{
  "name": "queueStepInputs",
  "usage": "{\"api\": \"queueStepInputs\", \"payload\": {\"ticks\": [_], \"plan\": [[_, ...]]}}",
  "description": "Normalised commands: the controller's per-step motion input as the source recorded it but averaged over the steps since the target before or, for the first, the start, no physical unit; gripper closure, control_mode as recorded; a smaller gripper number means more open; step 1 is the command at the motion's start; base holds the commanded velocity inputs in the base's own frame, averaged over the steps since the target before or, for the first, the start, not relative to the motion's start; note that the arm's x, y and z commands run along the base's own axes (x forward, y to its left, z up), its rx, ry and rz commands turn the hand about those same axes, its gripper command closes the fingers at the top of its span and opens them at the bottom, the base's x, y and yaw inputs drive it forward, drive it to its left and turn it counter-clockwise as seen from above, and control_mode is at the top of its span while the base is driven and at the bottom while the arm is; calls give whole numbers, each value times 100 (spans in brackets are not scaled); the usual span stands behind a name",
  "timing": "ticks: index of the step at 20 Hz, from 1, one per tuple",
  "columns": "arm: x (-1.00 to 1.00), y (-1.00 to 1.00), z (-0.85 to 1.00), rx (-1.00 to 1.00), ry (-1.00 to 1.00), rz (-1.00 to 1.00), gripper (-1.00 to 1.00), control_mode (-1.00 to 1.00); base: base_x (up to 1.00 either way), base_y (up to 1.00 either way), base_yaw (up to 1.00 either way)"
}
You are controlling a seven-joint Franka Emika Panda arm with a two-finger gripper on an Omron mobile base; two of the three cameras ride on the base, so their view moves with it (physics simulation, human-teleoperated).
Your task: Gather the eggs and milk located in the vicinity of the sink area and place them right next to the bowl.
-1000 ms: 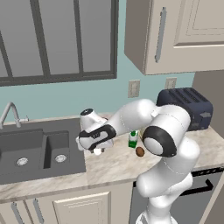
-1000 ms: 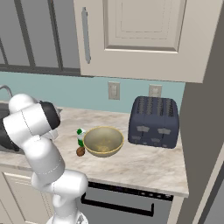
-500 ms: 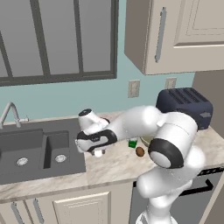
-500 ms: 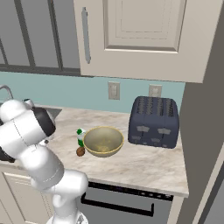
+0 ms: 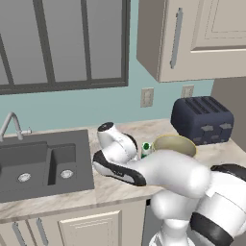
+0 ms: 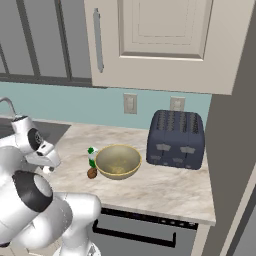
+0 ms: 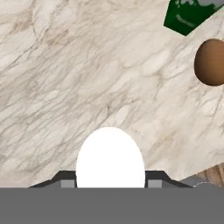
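Veined marble counter (image 7: 78, 74) (matt), smooth white egg (image 7: 110, 158)

A beige marble-veined countertop (image 6: 165, 192) is carrying everything. A wide olive-tan bowl (image 6: 118, 161) is sitting on it near the middle. Just left of that bowl a small green-and-white milk carton (image 6: 92, 155) is standing upright, with a brown oval egg (image 6: 92, 173) lying just in front of it. To the bowl's right a dark navy four-slot toaster (image 6: 175, 138) is resting near the wall. Farther left of the bowl, a dark grey double-basin sink (image 5: 42, 164) is sitting sunk into the surface.
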Motion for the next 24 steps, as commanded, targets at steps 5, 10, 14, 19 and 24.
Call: {"api": "queueStepInputs", "payload": {"ticks": [5,10,14,19,24], "plan": [[-97,-60,26,5,-14,0,100,-100,0,0,0],[-84,-78,16,0,-20,7,100,-100,0,0,0],[-80,-98,1,0,-28,8,100,-100,0,0,0],[-61,-99,11,1,-33,12,100,-100,0,0,0],[-29,-95,16,4,-22,14,100,-100,0,0,0]]}}
